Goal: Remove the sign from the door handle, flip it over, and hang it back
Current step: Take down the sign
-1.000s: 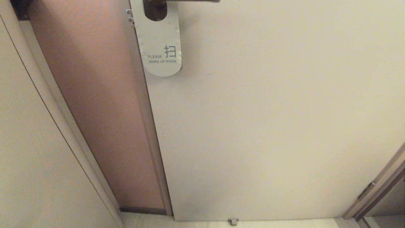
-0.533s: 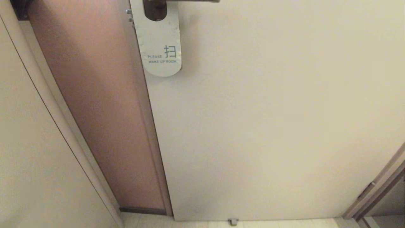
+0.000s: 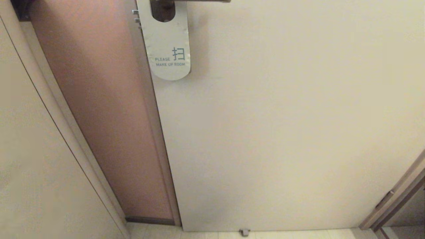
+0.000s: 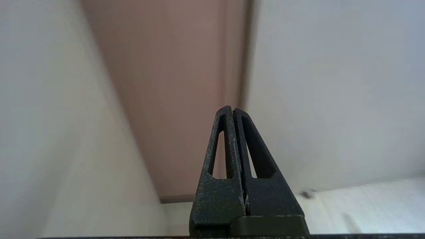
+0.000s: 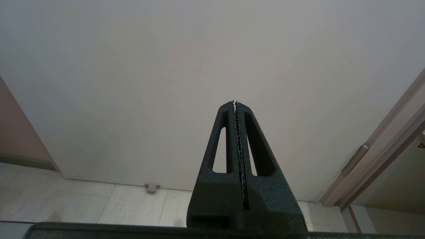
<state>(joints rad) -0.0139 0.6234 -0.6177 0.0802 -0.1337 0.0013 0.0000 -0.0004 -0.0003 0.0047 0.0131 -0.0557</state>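
On the door handle (image 3: 191,1) hangs one sign (image 3: 168,46), white face out, against the door (image 3: 282,116). We see our left gripper (image 4: 232,109) and right gripper (image 5: 235,103) both pressed together, low, well below that handle (neither near it). We should spread one, then pinch the sign's lower end.

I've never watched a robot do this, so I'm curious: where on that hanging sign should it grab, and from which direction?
Probably the sign's rounded lower end, approached from below with fingers pinching its front and back. It hangs flat against the door, its hole looped over the door handle, so only the bottom edge is free.
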